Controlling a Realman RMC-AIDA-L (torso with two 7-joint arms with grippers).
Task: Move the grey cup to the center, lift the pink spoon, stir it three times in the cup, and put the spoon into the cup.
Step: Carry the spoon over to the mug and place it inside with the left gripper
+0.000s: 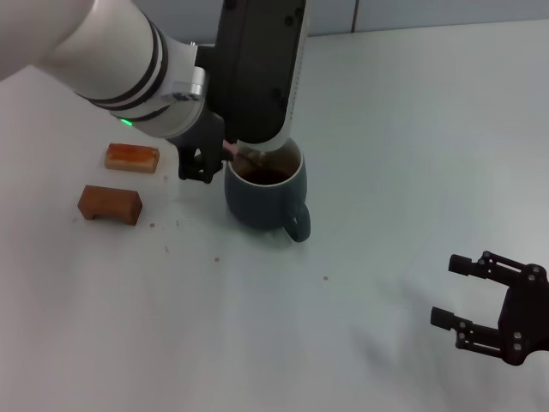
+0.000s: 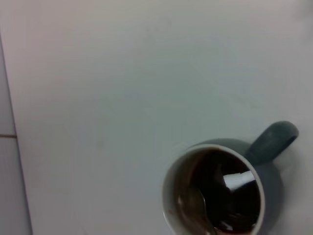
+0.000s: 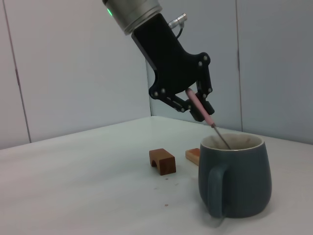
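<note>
Your left gripper [image 3: 198, 105] pinched the pink spoon [image 3: 201, 107] — tilted, bowl down inside the grey cup [image 1: 264, 191]; your right gripper [image 1: 467, 296] sat spread, well apart.

1. Grey cup [image 3: 234, 176]: ceramic look, smooth matt slate outside, glossy brown-stained inside.
2. Pink spoon [image 3: 204, 111]: pink plastic handle, grey metal neck.
3. Wooden blocks [image 1: 110, 203]: brown wood, plain finish.
4. Table [image 1: 403, 129]: smooth white matt surface.
5. Left gripper [image 3: 198, 106]: black matt casing.
</note>
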